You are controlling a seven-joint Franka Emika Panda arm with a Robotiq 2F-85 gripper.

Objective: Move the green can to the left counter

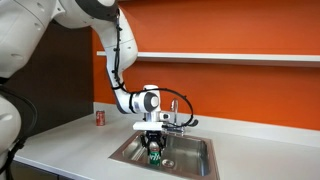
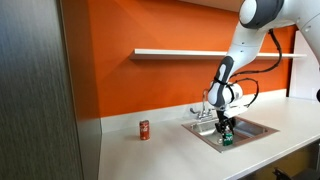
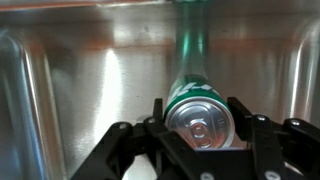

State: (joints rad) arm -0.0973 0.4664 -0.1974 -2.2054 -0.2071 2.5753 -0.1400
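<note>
In the wrist view the gripper has its black, angular fingers clamped on the green can, one on each side of its round body. The can is a small cylinder with a glossy green skin, and its silvery top with a pull tab faces the camera. It sits inside the sink, a brushed steel basin with rounded corners. The basin's shiny front wall shows a blurred green reflection of the can.

In both exterior views the can is upright within the sink, below the gripper. Whether it touches the basin floor cannot be told. A curved metal tap rises at the sink's back edge.

Beside the sink lies the left counter, flat, smooth and light grey. A small red can stands on it, well apart from the sink. Behind the sink is a matt orange wall with a thin pale shelf. A dark panel with a streaked grain ends the counter.
</note>
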